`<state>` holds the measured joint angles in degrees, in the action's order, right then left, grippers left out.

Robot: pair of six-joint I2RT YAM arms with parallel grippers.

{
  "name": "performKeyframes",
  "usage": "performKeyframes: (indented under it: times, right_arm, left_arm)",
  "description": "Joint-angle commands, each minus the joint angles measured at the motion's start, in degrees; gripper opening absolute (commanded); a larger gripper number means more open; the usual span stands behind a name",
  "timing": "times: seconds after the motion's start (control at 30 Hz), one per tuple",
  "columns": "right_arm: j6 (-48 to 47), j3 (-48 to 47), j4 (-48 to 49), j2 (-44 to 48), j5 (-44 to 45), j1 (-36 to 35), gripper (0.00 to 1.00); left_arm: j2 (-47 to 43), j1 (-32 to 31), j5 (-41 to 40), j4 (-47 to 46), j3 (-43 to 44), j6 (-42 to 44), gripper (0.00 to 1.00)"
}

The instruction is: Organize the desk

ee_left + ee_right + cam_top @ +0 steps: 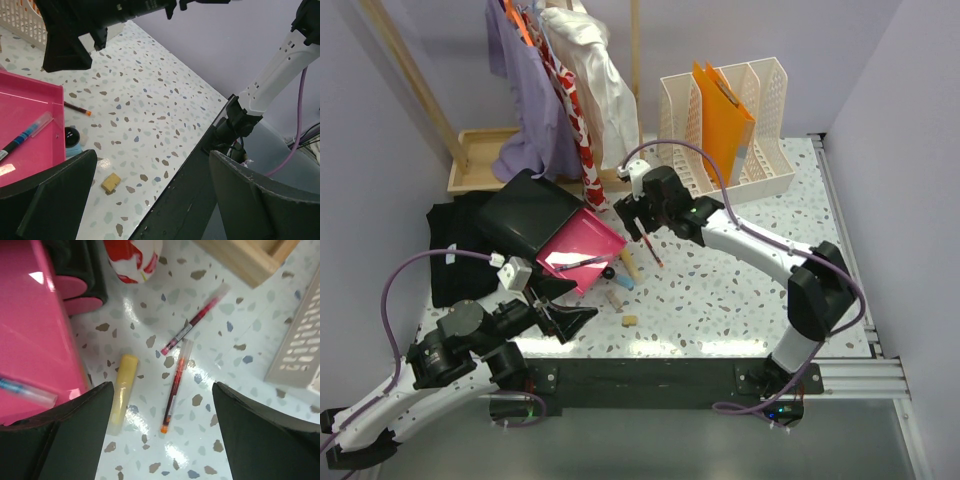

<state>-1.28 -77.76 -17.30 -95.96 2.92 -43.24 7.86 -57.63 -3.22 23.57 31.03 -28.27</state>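
The desk (740,300) lay under both my arms, white and speckled, running from the black front edge back to the wall. I judged the step in hand to be gathering the loose writing things off it, probably into the pink box (582,250) at its left.

My right gripper (161,405) hung over the middle of the desk, fingers spread wide with nothing between them; below it lay two red pens, one with a pink end (192,326) and one with an orange tip (176,385), nearly touching each other; just beside them lay one yellow stick (123,390), close to the box wall. My left gripper (152,170) hung near the front edge, fingers as wide as they go and holding nothing.

The next move, as I saw it, called for picking one pen, turning the fingers across its barrel, and coming down without nudging its neighbour.

Counted further out: one blue pen (25,136) inside the box; one small yellow block (111,182) near the front edge; one small black-topped thing (71,134) I could not identify; one white file rack (775,95) at the back holding one orange folder (725,115); one wooden tray (480,160) at the back left.
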Motion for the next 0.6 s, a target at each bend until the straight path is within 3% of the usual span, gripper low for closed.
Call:
performKeyframes:
  times: [0.0, 0.3, 0.57]
  right_arm:
    - [9.79, 1.72, 3.41, -3.78, 6.31, 1.40, 0.83]
    - [11.47, 1.47, 3.07, -12.93, 5.88, 5.45, 0.67]
    - [10.77, 1.20, 2.62, -15.66, 3.85, 5.54, 0.61]
  left_arm:
    - [0.14, 0.06, -0.12, -2.57, -0.26, 1.11, 1.00]
    - [0.32, 0.15, 0.23, -2.57, -0.35, 1.20, 1.00]
    - [0.32, 0.23, 0.41, -2.66, -0.35, 1.11, 1.00]
